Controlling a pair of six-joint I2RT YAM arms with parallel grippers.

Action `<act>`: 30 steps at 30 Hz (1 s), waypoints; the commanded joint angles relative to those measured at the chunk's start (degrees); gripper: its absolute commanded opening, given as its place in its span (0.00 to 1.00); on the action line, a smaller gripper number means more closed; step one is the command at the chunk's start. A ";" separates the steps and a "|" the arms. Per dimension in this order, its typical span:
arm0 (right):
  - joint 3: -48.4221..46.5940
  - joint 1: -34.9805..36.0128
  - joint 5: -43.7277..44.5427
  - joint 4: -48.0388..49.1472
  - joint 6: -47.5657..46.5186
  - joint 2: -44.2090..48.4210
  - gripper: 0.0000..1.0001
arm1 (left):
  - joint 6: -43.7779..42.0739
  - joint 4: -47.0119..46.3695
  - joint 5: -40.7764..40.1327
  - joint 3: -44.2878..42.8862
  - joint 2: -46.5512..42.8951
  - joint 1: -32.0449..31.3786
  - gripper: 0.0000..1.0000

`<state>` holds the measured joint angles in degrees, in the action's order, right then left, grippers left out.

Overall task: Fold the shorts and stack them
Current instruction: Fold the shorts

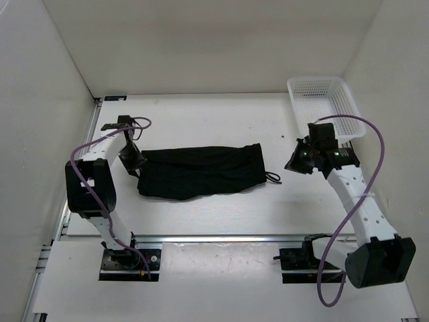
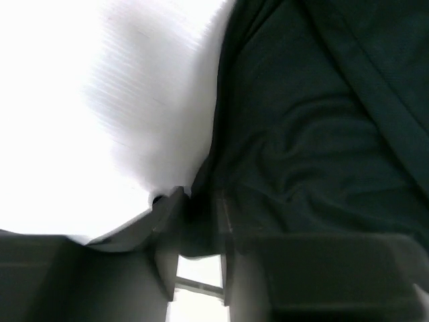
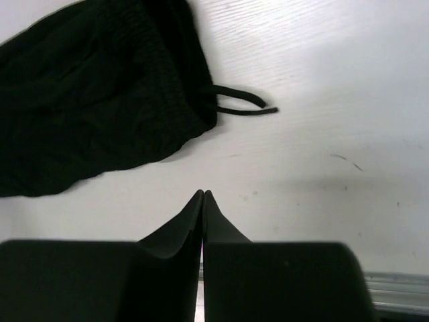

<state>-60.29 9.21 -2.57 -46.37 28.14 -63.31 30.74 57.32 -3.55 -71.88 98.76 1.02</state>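
Shorts (image 1: pixel 201 171) lie at the centre of the table (image 1: pixel 201 114), looking doubled into a long strip. Left gripper (image 1: pixel 136 163) is just above their left edge, fingers partly open. Right gripper (image 3: pixel 203 194) is clenched and empty, near drawstring (image 3: pixel 234 107). Step is likely the cross fold. Next move: grip the right end by the drawstring with the right gripper.

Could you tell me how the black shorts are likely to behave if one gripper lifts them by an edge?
Probably floppy: the shorts lie flat with soft wrinkles, so they would likely drape and sag. Likely light, being thin fabric. The loose drawstring may dangle or snag.
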 commanded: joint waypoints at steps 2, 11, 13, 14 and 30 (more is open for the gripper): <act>0.08 3.96 -7.78 6.80 -1.33 -7.85 0.03 | -0.16 1.57 -0.84 -3.18 0.29 0.21 0.62; -0.70 4.50 -16.87 15.43 1.04 -24.92 0.91 | -1.30 6.92 -4.53 -7.66 -8.05 1.26 1.00; -2.54 4.50 -14.50 15.43 1.04 -27.47 0.91 | -1.30 7.46 -4.53 -8.19 -8.84 1.27 1.00; -3.25 4.50 -13.35 15.43 1.04 -28.53 0.91 | -1.30 7.46 -4.01 -8.19 -9.46 1.27 1.00; -3.25 9.15 -8.42 20.08 10.97 -43.39 0.54 | -2.35 7.46 -3.39 -6.52 -10.61 1.27 1.00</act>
<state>-64.29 16.75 -13.78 -28.69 37.08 -104.55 29.23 64.97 -6.96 -78.56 90.91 2.04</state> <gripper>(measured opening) 0.583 0.998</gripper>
